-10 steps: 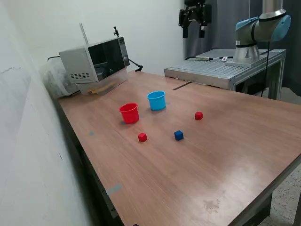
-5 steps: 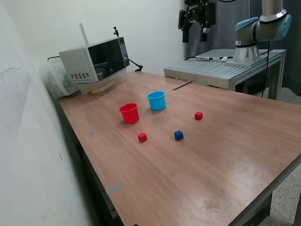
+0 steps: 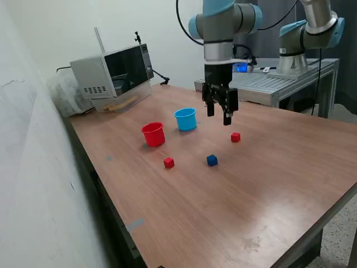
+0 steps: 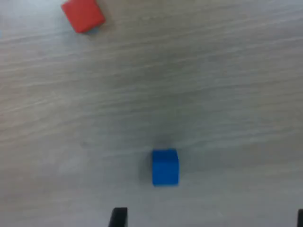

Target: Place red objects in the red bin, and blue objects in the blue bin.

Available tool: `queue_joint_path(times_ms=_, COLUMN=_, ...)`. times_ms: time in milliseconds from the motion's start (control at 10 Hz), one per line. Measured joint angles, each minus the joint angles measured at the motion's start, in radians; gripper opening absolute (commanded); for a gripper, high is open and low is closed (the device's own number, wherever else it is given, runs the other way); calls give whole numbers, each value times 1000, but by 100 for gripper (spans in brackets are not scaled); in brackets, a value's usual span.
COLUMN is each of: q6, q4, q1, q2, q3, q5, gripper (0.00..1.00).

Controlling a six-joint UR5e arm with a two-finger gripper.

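Blue cube (image 3: 212,160) sits on the wooden table (image 3: 268,184), at about 4 o'clock from the red bin (image 3: 153,134) and well apart from it. You will find one red cube (image 3: 169,162) at 9 o'clock from the blue cube and a second red cube (image 3: 235,137) at 1 o'clock from it. The blue bin (image 3: 186,119) stands just beside the red bin, at its 2 o'clock. The gripper (image 3: 219,114) hangs above the table between the blue bin and the second red cube, fingers spread and holding nothing. In the wrist view, note the blue cube (image 4: 165,167) and a red cube (image 4: 83,15). A microwave (image 3: 112,70) occupies the far corner.
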Motion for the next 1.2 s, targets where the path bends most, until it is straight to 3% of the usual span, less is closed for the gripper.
queue_joint_path(times_ms=300, q6=0, q4=-43, q1=-13, q2=101, q3=-23, q5=-1, gripper=100)
queue_joint_path(times_ms=1100, q6=-33, q4=-65, q1=-24, q2=180, q3=-67, q5=0, gripper=100)
queue_joint_path(times_ms=1200, q6=-39, q4=-67, q1=-24, q2=183, q3=-70, q5=0, gripper=0)
